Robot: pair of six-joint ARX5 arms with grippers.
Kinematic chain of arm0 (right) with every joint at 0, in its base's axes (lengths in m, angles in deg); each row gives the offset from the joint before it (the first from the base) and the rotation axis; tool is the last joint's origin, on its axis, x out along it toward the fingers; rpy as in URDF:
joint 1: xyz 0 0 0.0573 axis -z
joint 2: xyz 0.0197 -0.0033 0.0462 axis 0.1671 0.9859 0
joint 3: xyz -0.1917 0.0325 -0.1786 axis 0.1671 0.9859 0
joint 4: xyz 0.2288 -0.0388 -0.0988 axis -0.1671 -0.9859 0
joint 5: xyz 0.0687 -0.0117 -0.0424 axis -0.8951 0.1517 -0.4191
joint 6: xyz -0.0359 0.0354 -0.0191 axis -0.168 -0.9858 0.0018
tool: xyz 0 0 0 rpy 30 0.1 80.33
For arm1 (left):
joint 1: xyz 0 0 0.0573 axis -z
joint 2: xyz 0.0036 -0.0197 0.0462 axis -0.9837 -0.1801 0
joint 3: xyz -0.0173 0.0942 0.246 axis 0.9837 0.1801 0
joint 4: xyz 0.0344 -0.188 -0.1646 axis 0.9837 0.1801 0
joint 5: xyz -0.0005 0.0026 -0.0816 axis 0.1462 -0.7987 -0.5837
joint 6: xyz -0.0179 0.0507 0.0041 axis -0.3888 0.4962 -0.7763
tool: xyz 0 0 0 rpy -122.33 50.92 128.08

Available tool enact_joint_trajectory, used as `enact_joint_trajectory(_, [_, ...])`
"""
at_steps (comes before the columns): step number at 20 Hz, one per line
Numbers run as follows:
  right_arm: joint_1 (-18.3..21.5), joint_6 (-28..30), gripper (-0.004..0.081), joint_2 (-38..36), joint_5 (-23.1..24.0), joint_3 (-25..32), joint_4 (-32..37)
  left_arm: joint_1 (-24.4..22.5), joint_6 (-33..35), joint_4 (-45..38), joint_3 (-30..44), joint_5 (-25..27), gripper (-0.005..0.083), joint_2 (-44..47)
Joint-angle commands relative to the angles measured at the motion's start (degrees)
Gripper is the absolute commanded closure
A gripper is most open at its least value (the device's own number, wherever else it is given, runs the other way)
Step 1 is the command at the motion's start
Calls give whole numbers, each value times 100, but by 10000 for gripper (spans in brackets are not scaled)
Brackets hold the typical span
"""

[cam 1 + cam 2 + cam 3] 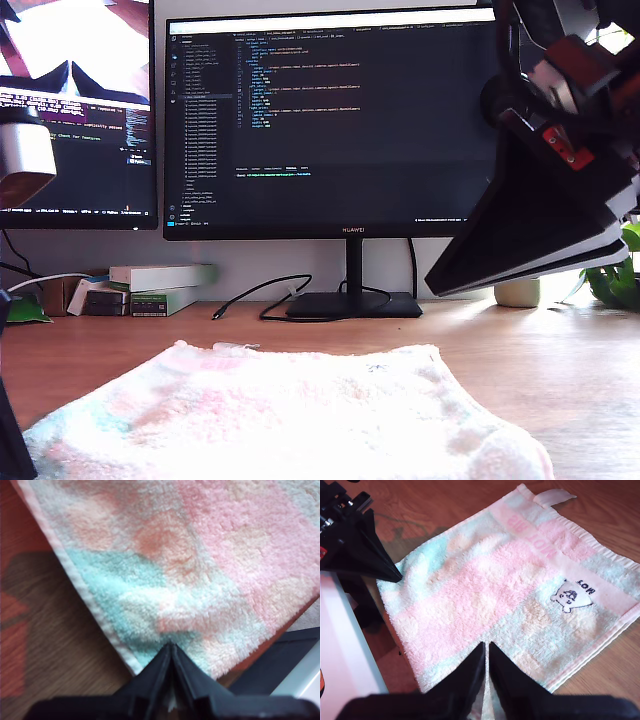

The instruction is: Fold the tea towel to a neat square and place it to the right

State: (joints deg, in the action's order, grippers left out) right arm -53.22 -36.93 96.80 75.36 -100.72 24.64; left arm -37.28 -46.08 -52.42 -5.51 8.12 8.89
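1. My first gripper (171, 647) had its black fingers pressed together on the towel (485, 585), pinching a mint-checked corner just inside the hem.
2. My second gripper (486, 645) was also closed, fingers tight with a sliver of cloth visible through the seam between them, but holding nothing.
3. The towel lay mostly flat on the wooden desk (420, 505), in pink, mint and white checks. Its label (570, 596), a cartoon animal with black letters, faced up, and the loop (552, 497) stuck out from the corner farthest from my grippers.
4. A white slab (345, 645) sat just beside the towel, under the first arm.
5. In the exterior view the towel filled the foreground, blurred and bunched. It hid the desk beneath it.
6. A black-fingered arm (545, 200) hung at the exterior view's right, covering part of the screen. I could not tell which arm it was.
7. Behind the towel was bare desk, then a black cable (265, 295) curling beside the monitor's base.
8. Stacked boxes (160, 285) stood toward the exterior view's left, with a plant (615, 280) at its right edge, partly behind the arm.
9. Farthest back was the monitor (330, 120) with dark code on it, and a second screen (75, 110) at the exterior view's left.
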Motion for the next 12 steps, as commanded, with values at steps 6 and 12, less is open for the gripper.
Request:
enact_joint_trajectory(6, [-105,350,764,35,-57,-35,33,11,66,-800,-48,-417,795,133])
enact_joint_trajectory(12, [-1014,1082,716,35,-33,-37,-129,278,361,-1766,-48,-911,795,125])
